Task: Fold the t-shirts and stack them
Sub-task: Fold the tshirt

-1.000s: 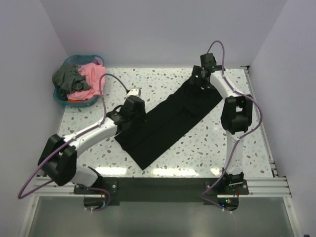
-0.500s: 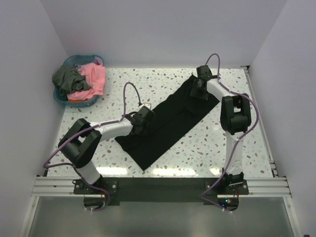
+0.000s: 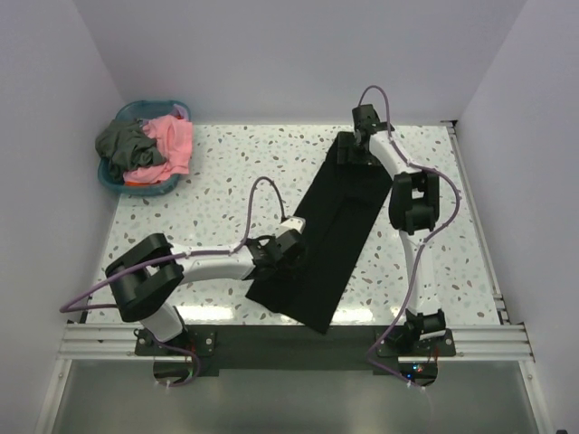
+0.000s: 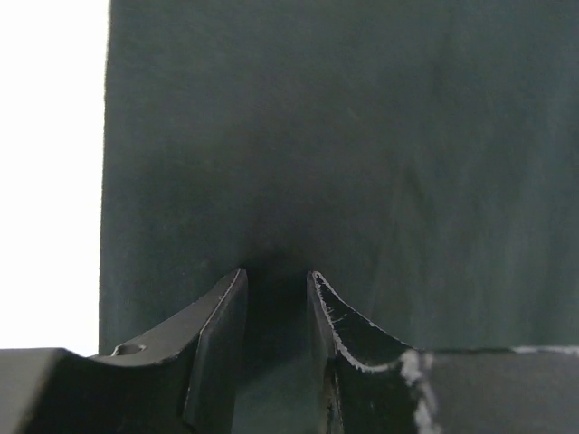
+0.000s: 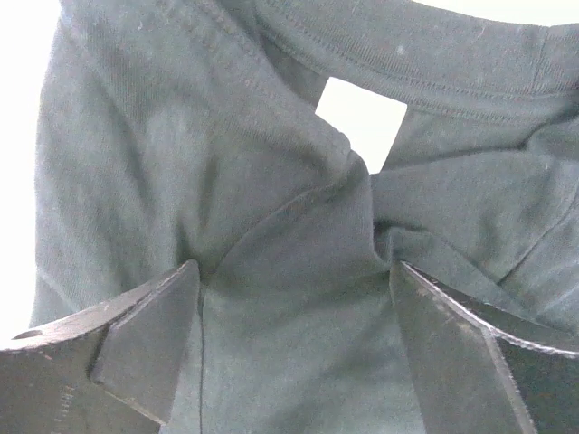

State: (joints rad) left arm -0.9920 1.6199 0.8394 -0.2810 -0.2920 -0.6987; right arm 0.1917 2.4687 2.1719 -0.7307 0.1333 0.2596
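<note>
The black t-shirt point(image 3: 336, 221) lies on the table as a long folded strip, running from the far right down to the near middle. My left gripper point(image 3: 289, 246) is at the strip's near left edge, its jaws part open over the black cloth point(image 4: 362, 136). My right gripper point(image 3: 349, 152) is at the far end, jaws wide open and down on the bunched collar area point(image 5: 271, 344), just below the white neck label point(image 5: 362, 122). The coral pink t-shirt point(image 3: 172, 143) and the dark grey t-shirt point(image 3: 122, 140) lie crumpled in the basket.
The round blue basket point(image 3: 116, 183) stands at the far left corner of the speckled table point(image 3: 208, 163). Pale walls close in the left, back and right sides. An aluminium rail point(image 3: 470, 336) runs along the near edge.
The black strip has swung from a diagonal lie to nearly lengthwise. My left gripper moved right and toward the near edge with it; my right gripper shifted left at the far end.
</note>
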